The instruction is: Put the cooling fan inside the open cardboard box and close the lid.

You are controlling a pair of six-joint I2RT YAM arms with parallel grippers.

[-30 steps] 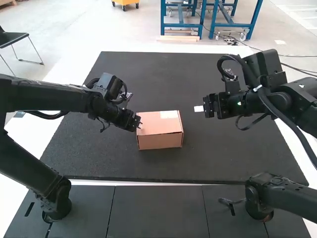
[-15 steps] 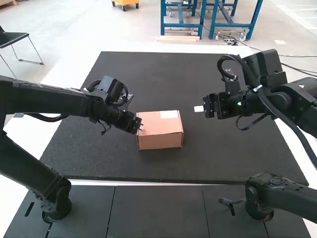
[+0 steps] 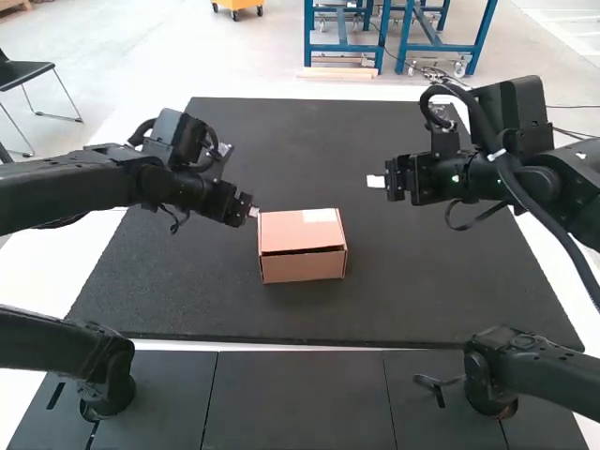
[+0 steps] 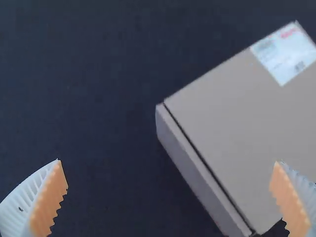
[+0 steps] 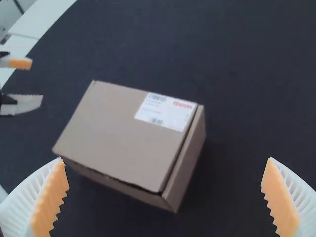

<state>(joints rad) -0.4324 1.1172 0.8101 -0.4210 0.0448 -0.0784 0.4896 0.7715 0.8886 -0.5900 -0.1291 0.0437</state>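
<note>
Tools are held wide and empty, the left tool (image 3: 247,210) just beside the rectangular brown cardboard box (image 3: 302,246), the right tool (image 3: 388,187) well apart, and with its lid seen shut on the black-matted counter (image 3: 422,281), the cooling fan is judged packed, nothing left.

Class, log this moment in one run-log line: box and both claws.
box: lid shut, on mat | left claw: open, beside box, not touching | right claw: open, clear of box
</note>
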